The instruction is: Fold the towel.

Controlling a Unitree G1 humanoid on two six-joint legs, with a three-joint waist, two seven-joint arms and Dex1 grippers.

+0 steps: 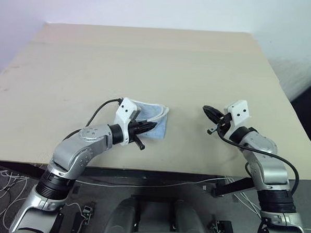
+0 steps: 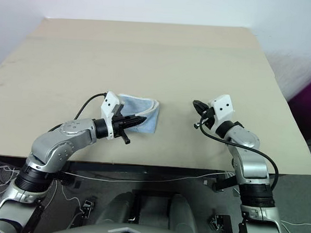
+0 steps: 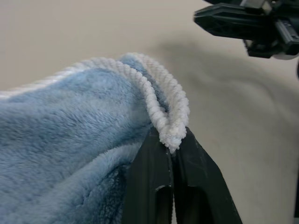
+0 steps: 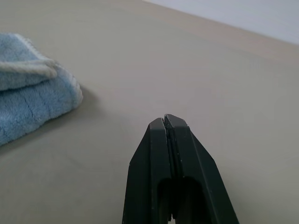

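Observation:
The light blue towel (image 1: 156, 115) lies folded into a small bundle near the table's front edge, left of centre. Its white hem (image 3: 161, 105) is doubled over at the corner. My left gripper (image 3: 172, 145) is shut on that hem corner, and its fingers lie over the bundle (image 2: 141, 119). A short way to the right, my right gripper (image 1: 208, 111) hovers shut with nothing in it, pointing towards the towel. In the right wrist view the towel (image 4: 32, 98) rests on the table beyond the closed fingertips (image 4: 164, 120).
The beige table (image 1: 148, 58) stretches wide behind and to both sides of the towel. Its front edge runs just below both hands, with cables hanging underneath. A pale wall stands behind the table.

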